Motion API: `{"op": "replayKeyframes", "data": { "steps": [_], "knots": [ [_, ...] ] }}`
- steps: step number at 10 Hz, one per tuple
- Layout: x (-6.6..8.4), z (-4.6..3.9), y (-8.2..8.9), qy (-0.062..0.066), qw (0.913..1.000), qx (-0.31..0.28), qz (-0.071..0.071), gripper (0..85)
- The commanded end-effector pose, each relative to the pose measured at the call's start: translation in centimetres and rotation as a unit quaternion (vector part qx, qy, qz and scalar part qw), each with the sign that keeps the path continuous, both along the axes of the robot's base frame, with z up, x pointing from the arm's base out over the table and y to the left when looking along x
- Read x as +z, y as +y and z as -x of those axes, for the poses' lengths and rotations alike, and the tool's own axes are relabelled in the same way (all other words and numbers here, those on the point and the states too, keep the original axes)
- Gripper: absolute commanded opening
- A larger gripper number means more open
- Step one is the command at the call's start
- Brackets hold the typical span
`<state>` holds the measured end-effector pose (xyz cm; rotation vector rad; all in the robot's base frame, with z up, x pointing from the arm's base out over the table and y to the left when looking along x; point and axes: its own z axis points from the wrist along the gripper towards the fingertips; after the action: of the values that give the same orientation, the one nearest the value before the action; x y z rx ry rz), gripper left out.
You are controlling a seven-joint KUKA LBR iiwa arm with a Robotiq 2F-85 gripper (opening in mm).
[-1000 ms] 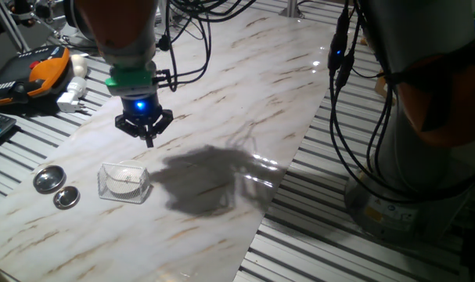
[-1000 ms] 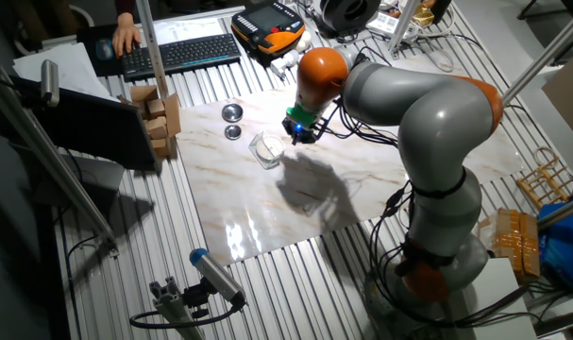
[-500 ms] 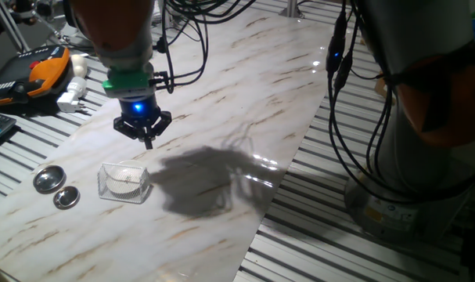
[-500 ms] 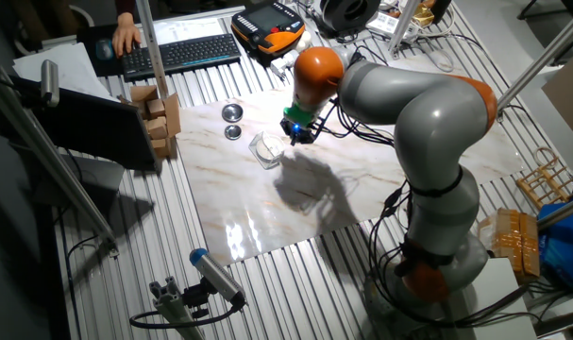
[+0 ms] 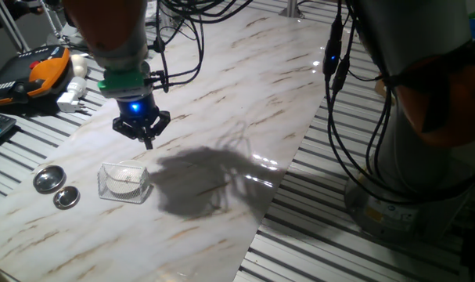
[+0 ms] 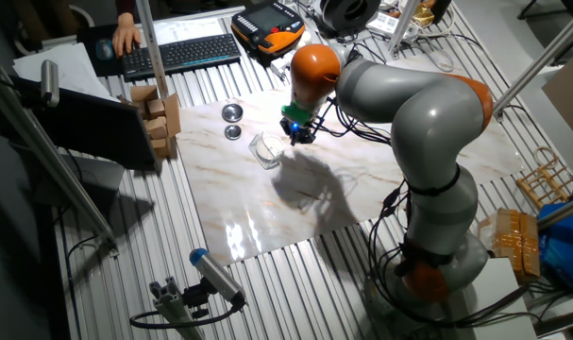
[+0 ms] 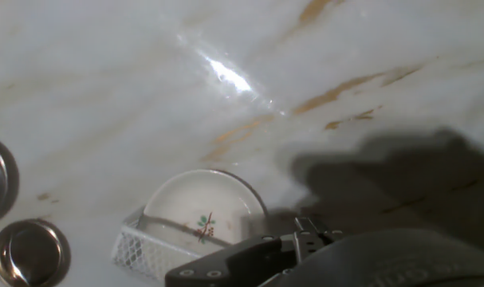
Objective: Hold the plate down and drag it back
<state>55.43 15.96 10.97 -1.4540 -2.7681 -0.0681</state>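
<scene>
The plate (image 7: 195,210), small, round and white with a little floral mark at its centre, sits in a clear wire-framed box (image 7: 146,253). In one fixed view the plate (image 5: 126,181) shows as a white patch inside that box (image 5: 124,182). My gripper (image 5: 148,142) hangs above the marble table, up and to the right of the box, touching neither it nor the plate. Its fingers meet in a point with nothing between them. In the other fixed view the gripper (image 6: 296,139) is just right of the box (image 6: 265,149). The hand view shows the gripper (image 7: 309,233) at the bottom edge.
Two shiny round metal lids (image 5: 48,179) (image 5: 66,197) lie left of the box, also in the hand view (image 7: 30,251). The marble slab (image 5: 245,94) ends in ribbed metal tabletop on both sides. An orange pendant (image 5: 45,69) and a keyboard (image 6: 177,52) lie beyond it.
The gripper has stayed in place. The box, plate and lids have not moved.
</scene>
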Motion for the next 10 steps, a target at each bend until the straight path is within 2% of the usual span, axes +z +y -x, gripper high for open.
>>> {"op": "replayKeyframes", "data": {
  "steps": [1,2,4,5,7,10],
  "knots": [
    [0.0,0.00,0.0,0.000,0.9999,-0.011,-0.007,0.0],
    [0.0,0.00,0.0,-0.002,0.9994,-0.033,-0.009,0.0],
    [-0.2,-0.15,0.1,0.000,0.9988,-0.048,-0.002,0.0],
    [-0.8,-0.58,0.3,0.000,0.9987,-0.051,0.001,0.0],
    [-1.9,-1.18,0.4,0.000,0.9986,-0.052,-0.009,0.0],
    [-2.2,-2.05,1.5,0.009,0.9981,-0.060,-0.008,0.0]
  ]
}}
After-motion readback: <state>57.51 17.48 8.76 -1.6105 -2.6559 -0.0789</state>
